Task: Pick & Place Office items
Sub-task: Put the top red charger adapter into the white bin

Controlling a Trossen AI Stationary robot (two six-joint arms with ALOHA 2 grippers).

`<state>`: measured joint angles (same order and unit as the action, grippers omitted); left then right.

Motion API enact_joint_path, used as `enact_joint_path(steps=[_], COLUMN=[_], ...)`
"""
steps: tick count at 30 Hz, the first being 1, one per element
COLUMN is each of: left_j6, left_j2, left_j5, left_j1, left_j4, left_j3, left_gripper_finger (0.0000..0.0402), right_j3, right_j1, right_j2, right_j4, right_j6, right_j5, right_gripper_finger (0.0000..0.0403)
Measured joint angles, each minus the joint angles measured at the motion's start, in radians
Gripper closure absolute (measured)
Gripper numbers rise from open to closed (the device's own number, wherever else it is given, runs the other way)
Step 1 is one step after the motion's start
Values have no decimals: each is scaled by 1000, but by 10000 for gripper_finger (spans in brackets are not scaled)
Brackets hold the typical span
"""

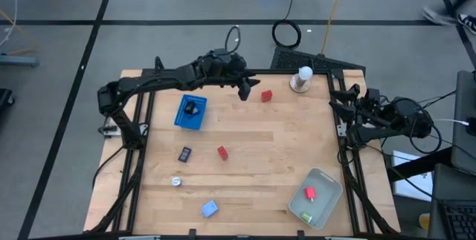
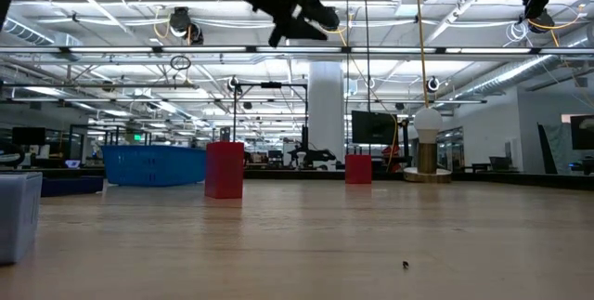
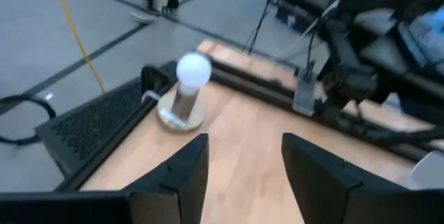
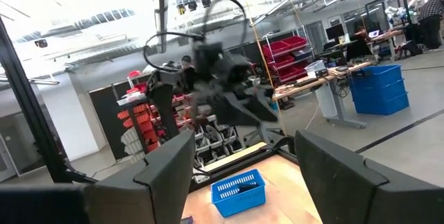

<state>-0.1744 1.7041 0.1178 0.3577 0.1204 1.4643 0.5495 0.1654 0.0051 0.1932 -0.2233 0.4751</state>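
My left gripper (image 1: 245, 90) is open and raised high over the far middle of the table, just left of a red block (image 1: 266, 96); nothing is between its fingers (image 3: 243, 158). In the low view it hangs near the top (image 2: 299, 17). A second red block (image 1: 222, 151), a flat navy-blue block (image 1: 184, 154), a silvery-white piece (image 1: 176, 181) and a blue bit (image 1: 210, 209) lie on the table. A black clip (image 1: 193, 108) lies in a blue basket (image 1: 181, 120). A red block (image 1: 309, 192) and a green piece (image 1: 306, 216) lie in the translucent tray (image 1: 332, 188). My right gripper (image 1: 343, 111) waits open at the right edge (image 4: 243, 175).
The white knob-topped stand (image 1: 301, 79) sits at the far right of the table, just beyond my left gripper, and shows in the left wrist view (image 3: 186, 89). A black frame (image 1: 343, 151) runs along the table's sides. Bare wood lies in the middle.
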Motion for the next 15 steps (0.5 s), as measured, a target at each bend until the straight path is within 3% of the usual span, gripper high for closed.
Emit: enact_joint_path(steps=[5, 10, 15], left_j6=[9, -56, -28], left_j2=[82, 166, 203], left_j5=[34, 166, 169], left_j1=[44, 113, 154], left_j4=[28, 45, 58], left_j3=[0, 0, 0], left_gripper_finger=[220, 219, 214], right_j3=[0, 0, 0], right_j1=[0, 0, 0], right_j2=[0, 0, 0], right_j4=[0, 0, 0], right_j6=[0, 0, 0], right_j5=[0, 0, 0], right_gripper_finger=[161, 161, 161])
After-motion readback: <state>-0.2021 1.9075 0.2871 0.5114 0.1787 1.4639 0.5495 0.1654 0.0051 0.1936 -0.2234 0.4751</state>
